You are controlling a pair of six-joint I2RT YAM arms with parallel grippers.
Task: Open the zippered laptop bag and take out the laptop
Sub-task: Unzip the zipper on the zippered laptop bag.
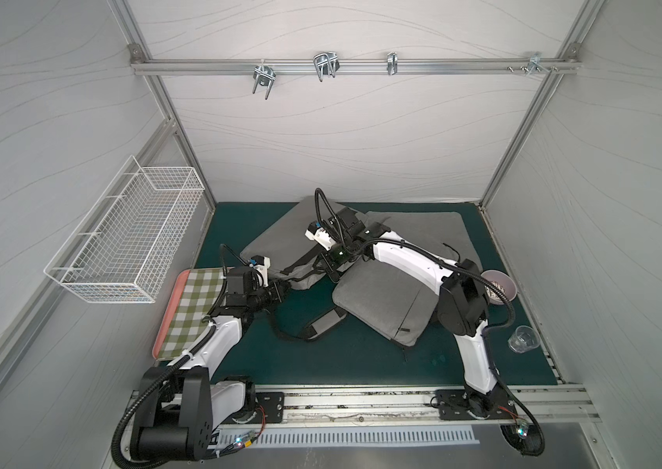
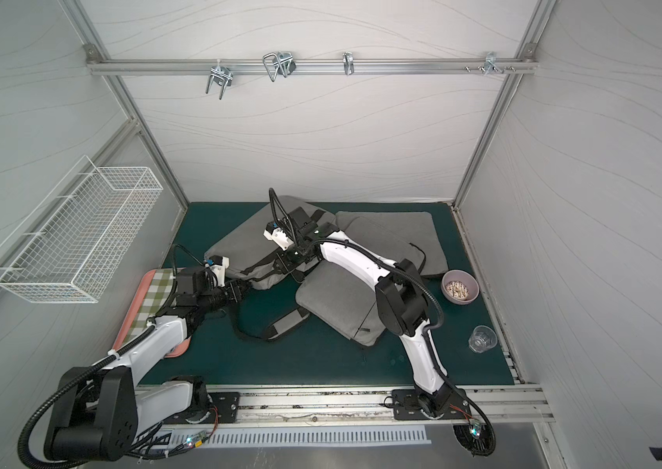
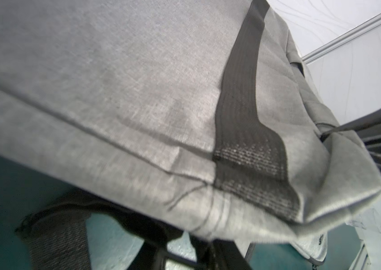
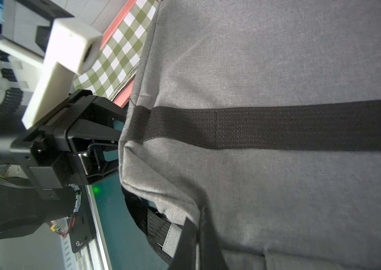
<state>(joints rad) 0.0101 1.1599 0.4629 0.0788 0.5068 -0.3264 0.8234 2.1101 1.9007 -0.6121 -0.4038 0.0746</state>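
A grey laptop bag (image 1: 276,239) with a black webbing band lies at the back left of the green mat, seen in both top views (image 2: 240,243). Its near corner is lifted off the mat. My left gripper (image 1: 282,289) is at that corner (image 4: 124,149); its fingers (image 4: 112,135) stand a little apart against the fabric. In the left wrist view the bag (image 3: 114,93) fills the frame. My right gripper (image 1: 331,270) is shut on the bag's near edge by the strap (image 4: 198,233). The zip does not show and the laptop is hidden.
A second grey bag (image 1: 386,304) lies front centre under my right arm, and a third (image 1: 422,231) lies back right. A padded shoulder strap (image 1: 323,325) trails on the mat. A pink tray (image 1: 166,316) with checked cloth is at left, a bowl (image 1: 502,284) and glass (image 1: 522,337) at right.
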